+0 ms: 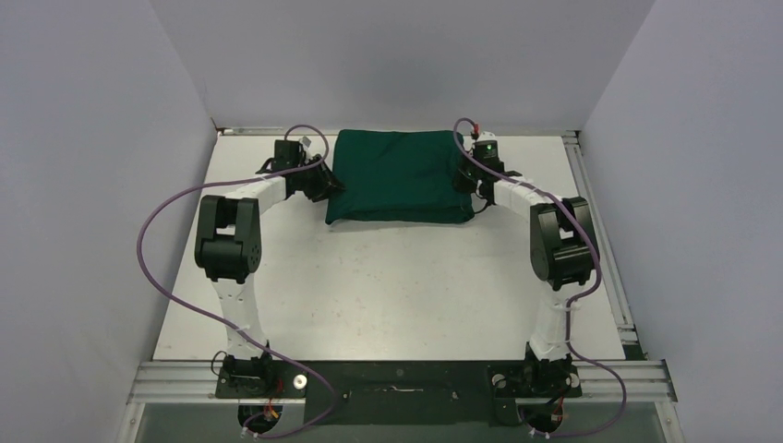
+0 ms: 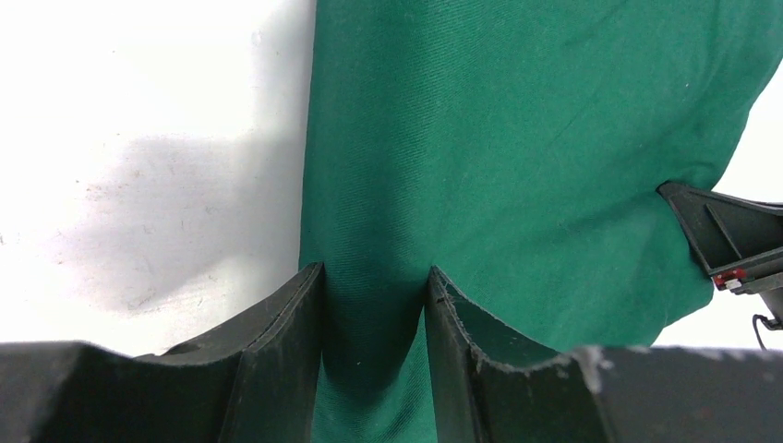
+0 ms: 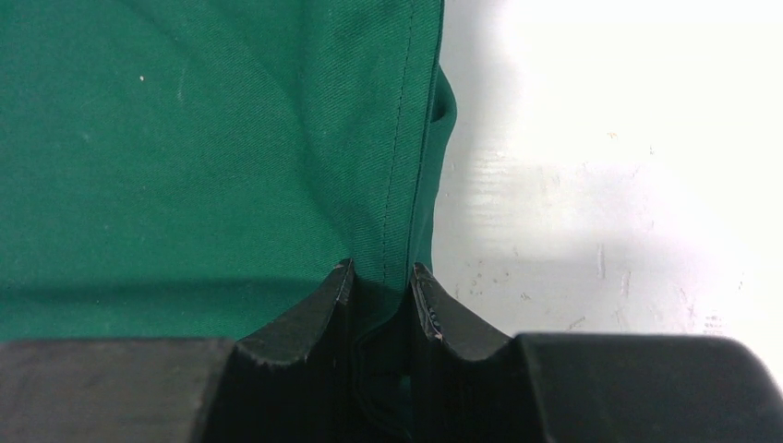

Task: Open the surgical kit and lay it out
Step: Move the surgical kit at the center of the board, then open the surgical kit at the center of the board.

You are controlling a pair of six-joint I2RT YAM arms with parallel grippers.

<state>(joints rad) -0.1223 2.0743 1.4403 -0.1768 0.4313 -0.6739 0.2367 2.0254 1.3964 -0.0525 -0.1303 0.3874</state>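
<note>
- White flat worktop (image 1: 388,295): arm bases at its near edge, both arms reach toward the far edge.
- Left gripper (image 2: 374,277): black fingers straddle a thick fold on the left edge of the surgical kit (image 1: 397,175), a dark green, pillow-shaped cloth bundle. Cloth fills the gap and touches both pads, so it is pinching, with the jaws fairly wide.
- Risk: that fold looks several layers deep. A pull could drag or lift the whole bundle instead of peeling one flap.
- Right gripper (image 3: 380,272): jaws nearly together, nipping the stitched hem (image 3: 399,138) on the kit's right edge.
- Risk: only a thin hem is caught, so it may slip out under tension.
- Kit lies centred at the worktop's far edge, fully wrapped, contents hidden.
- Risk: uneven outward pulls could skew it toward the far edge or spill whatever is inside.
</note>
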